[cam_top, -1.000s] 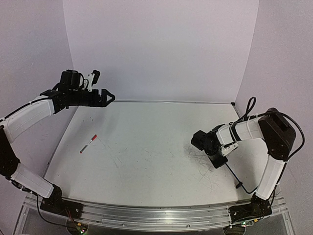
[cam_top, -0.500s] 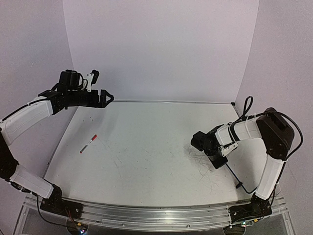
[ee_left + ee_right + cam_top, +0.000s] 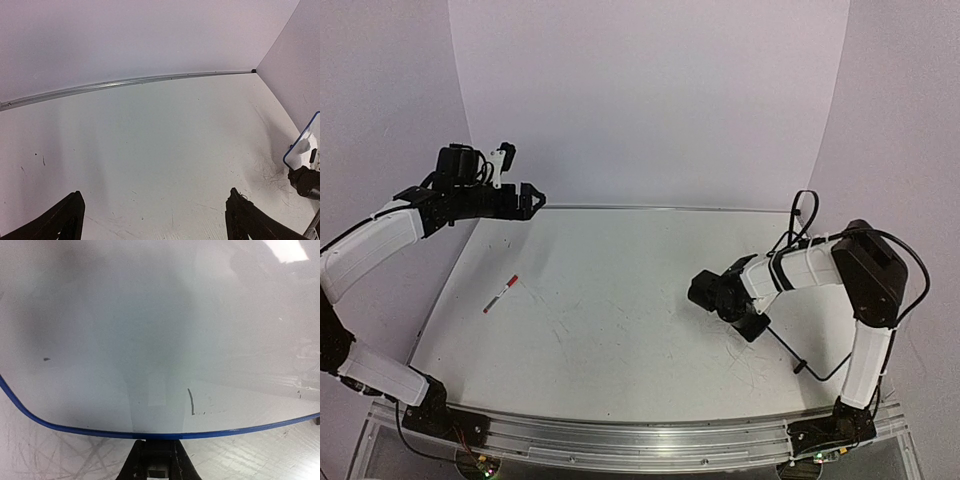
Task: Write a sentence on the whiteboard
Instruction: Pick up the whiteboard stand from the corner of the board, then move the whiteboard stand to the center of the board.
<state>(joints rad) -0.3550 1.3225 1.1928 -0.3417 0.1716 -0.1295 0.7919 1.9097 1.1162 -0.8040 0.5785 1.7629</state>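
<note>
The right arm's black two-finger gripper point(image 3: 157, 452) is pinched together on the near edge of the blue-rimmed, round-cornered white whiteboard point(image 3: 150, 325), over the right side of the scratched white tabletop point(image 3: 620, 320). Whether the board rests on the table or hangs just above it, I cannot tell. Its face looks blank apart from a short dark stroke point(image 3: 191, 401), so the sentence is not yet begun. The grip is narrow and on the rim alone, so I judge the board should be moved slowly and laid flat toward the middle, face up and within reach of both arms, before the fingers let go. The left gripper point(image 3: 155, 205) hangs high at the far left, fingers spread wide and holding nothing. The slim white marker with a red cap point(image 3: 501, 293) lies on the table's left side, well apart from the board, and is probably that arm's pickup
</note>
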